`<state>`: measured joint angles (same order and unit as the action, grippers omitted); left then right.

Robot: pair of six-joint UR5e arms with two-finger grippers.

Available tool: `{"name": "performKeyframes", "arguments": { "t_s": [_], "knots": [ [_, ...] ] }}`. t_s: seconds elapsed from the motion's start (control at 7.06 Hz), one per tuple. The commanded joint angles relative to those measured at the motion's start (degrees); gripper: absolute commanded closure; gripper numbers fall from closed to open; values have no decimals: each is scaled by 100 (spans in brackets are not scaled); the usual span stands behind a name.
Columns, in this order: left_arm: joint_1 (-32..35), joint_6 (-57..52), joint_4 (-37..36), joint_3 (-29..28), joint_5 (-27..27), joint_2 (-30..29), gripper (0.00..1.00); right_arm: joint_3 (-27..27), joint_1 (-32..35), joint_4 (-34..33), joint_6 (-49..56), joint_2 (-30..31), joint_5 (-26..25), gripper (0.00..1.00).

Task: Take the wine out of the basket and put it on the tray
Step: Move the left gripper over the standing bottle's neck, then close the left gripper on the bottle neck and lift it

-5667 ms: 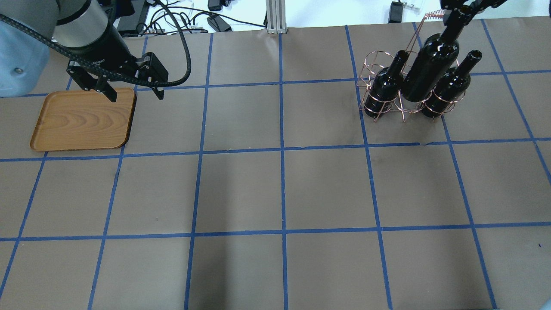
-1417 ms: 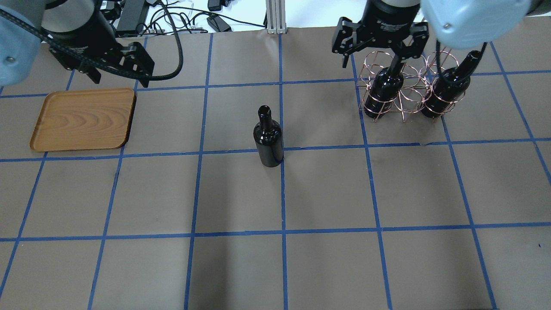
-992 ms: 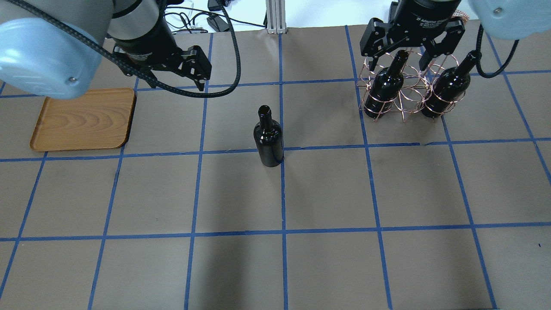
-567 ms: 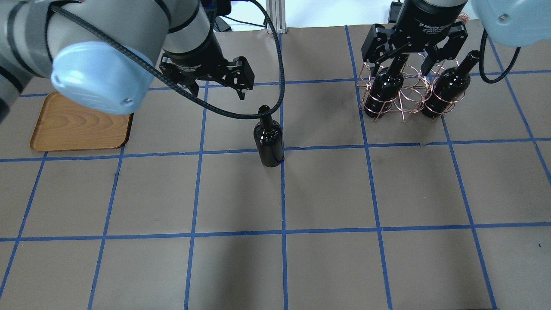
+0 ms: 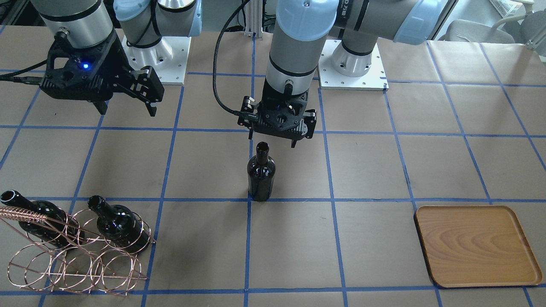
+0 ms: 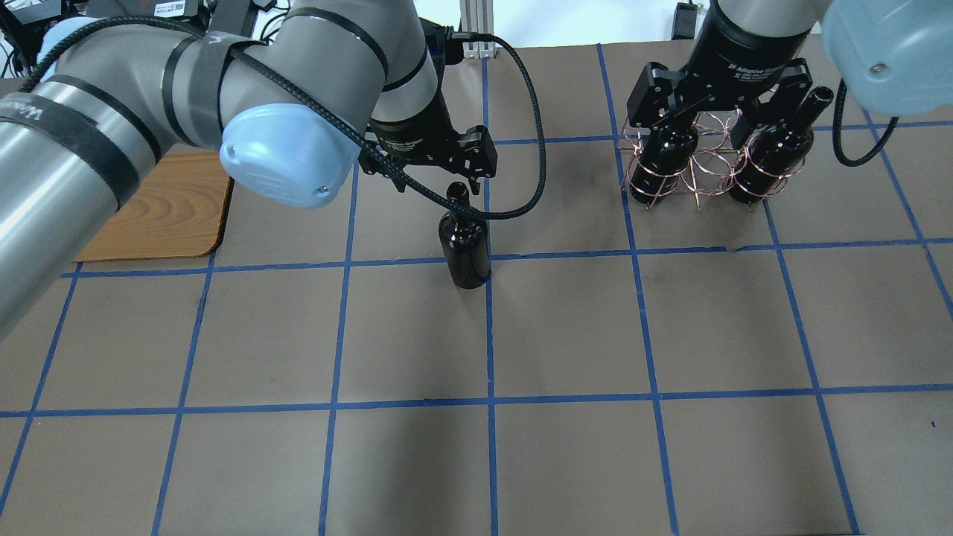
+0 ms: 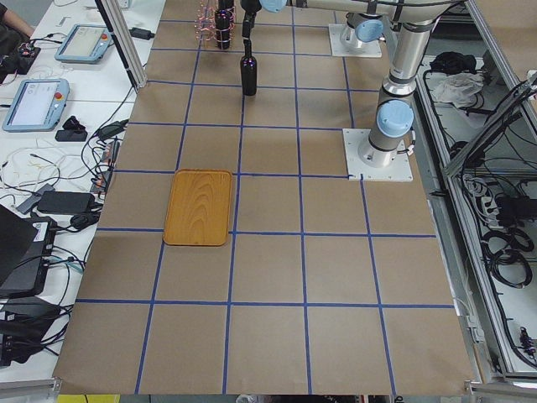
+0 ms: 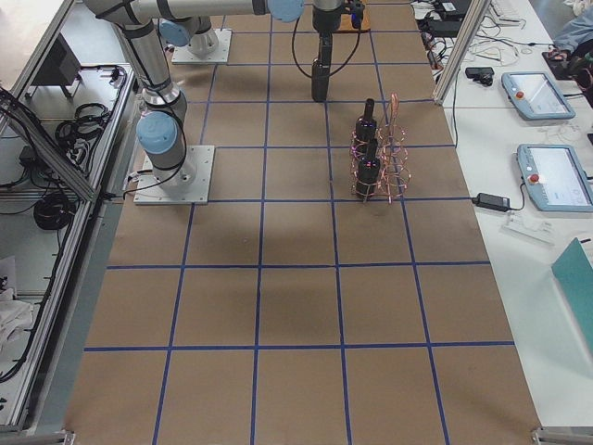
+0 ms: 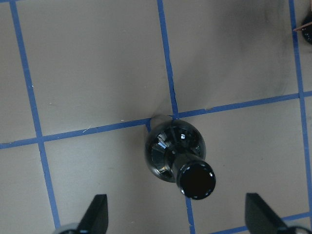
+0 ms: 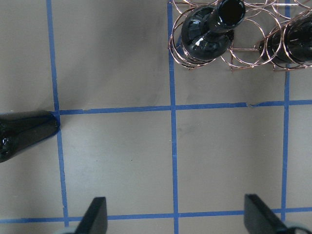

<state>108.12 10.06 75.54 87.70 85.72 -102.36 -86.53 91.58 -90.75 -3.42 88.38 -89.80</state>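
Note:
One black wine bottle [image 6: 465,246] stands upright on the table's middle, also in the front view [image 5: 261,175] and left wrist view [image 9: 176,155]. My left gripper [image 6: 426,170] is open just above and slightly behind its mouth, its fingertips [image 9: 95,214] either side and not touching. The copper wire basket [image 6: 696,171] holds two more bottles [image 5: 117,224]. My right gripper [image 6: 692,112] is open and empty behind the basket; it also shows in the front view [image 5: 128,111]. The wooden tray [image 5: 475,245] is empty; my left arm partly hides it overhead [image 6: 167,216].
Blue tape lines grid the brown table. The robot bases [image 5: 349,64] stand at the table's back edge. Cables and devices lie beyond the far edge [image 6: 327,37]. The right wrist view shows the basket [image 10: 229,53] at its top and the standing bottle [image 10: 24,134] at its left edge.
The right gripper set the lifted bottle down mid-table and moved to behind the basket. My left gripper swept right from beside the tray to above the standing bottle.

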Motion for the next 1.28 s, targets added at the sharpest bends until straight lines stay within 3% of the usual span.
{"name": "performKeyframes", "arguments": {
  "t_s": [0.0, 0.28, 0.57, 0.71, 0.85, 0.99, 1.13],
  "knots": [
    [148, 119, -83, 2, -12, -292, 2, -4, 0, -4, -10, 4, 7, 0],
    [183, 32, -189, 11, -3, -407, 24, -4, 9, -57, -88, 13, 7, 0],
    [175, 5, -198, 11, 6, -399, 26, -4, 9, -66, -89, 22, -2, 0],
    [175, 22, -198, 11, 6, -399, 40, -4, 9, -66, -80, 57, 7, 0],
    [175, 22, -189, 11, -3, -399, 60, -4, 18, -66, -37, 161, 7, 0],
    [175, 5, -189, 11, -3, -399, 95, -4, 9, -66, -28, 162, 7, 0],
    [166, -30, -189, 11, -3, -399, 100, -4, 26, -57, 25, 128, -2, 0]
  ]
}}
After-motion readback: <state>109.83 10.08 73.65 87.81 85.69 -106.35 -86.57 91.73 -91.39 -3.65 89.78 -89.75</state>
